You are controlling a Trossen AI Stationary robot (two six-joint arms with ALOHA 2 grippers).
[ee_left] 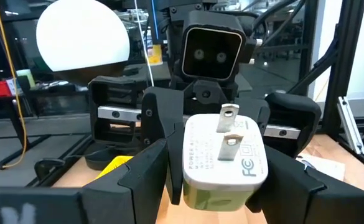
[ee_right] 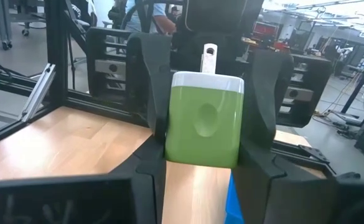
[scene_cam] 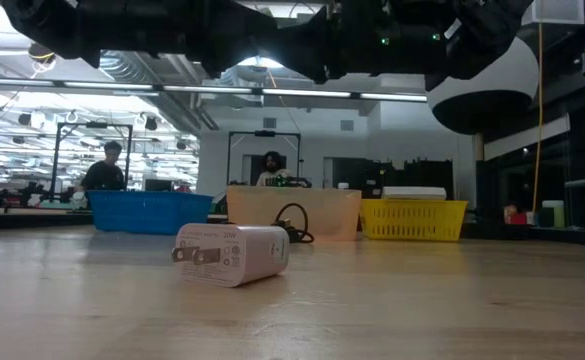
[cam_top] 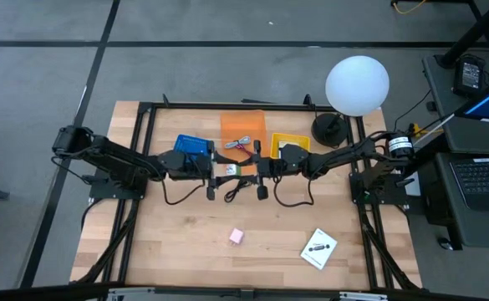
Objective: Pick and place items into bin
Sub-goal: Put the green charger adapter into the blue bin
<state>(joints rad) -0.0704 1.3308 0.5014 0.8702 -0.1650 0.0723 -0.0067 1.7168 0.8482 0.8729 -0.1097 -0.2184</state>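
- The left fingers (ee_left: 145,180) stand wide around the two narrow sides of a white charger (ee_left: 222,158), prongs turned back toward the left wrist.
- The right fingers (ee_right: 259,158) grip the same charger from the opposite end, set narrower and facing its green face; this looks like a hand-over, with the charger clear of the worktop (cam_top: 185,251).
- Both arms meet nose to nose above mid-worktop, so neither can push forward; room lies upward, or backward along each arm.
- Just beyond the meeting point stand three bins: blue (cam_top: 192,146), orange (cam_top: 242,127), yellow (cam_top: 292,140), all a short carry away.
- Black cables (cam_top: 237,189) trail below the fingers and could snag a low move.
- A second charger (scene_cam: 232,255), pink, and a card (cam_top: 318,249) rest near the front edge, well apart.
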